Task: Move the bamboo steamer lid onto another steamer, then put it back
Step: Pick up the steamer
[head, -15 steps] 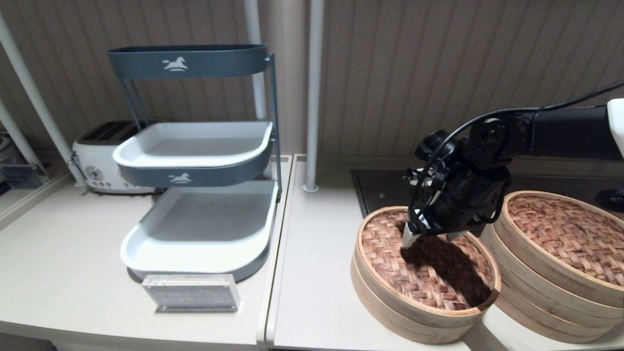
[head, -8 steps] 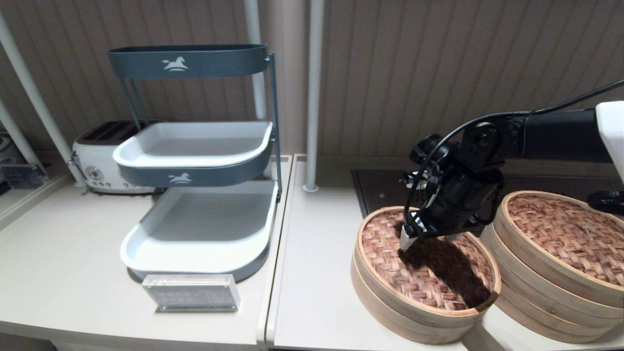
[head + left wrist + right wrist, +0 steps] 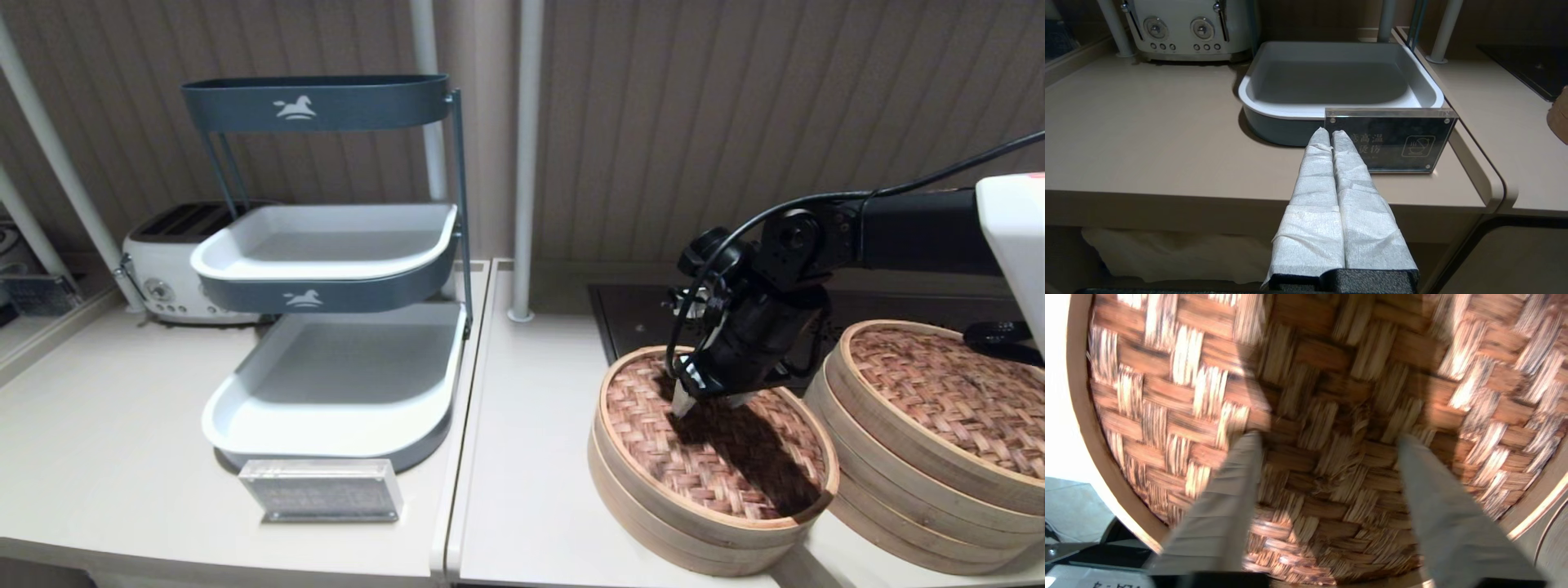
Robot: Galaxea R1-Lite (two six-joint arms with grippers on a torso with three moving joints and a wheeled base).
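1. The right gripper (image 3: 709, 402), fingers (image 3: 1224, 514) spread wide, hovers over the bamboo steamer lid (image 3: 718, 445), which sits on the low steamer.
2. Another steamer (image 3: 931, 441) stands just beside it, lidded.
3. The left gripper (image 3: 1330, 136), fingers pressed together, waits near the counter sign (image 3: 1390, 141).

We find the right arm reaching in from the right edge of the head view, its black forearm running level toward centre-right of the frame, then bending down at the wrist. The right end effector (image 3: 709, 400) points downward and to the left, its two pale fingers (image 3: 1220, 522) spread well apart with nothing between them. The left end effector (image 3: 1330, 136) does not appear in the head view; its own wrist view shows both wrapped fingers pressed together along their full length, gripping nothing.
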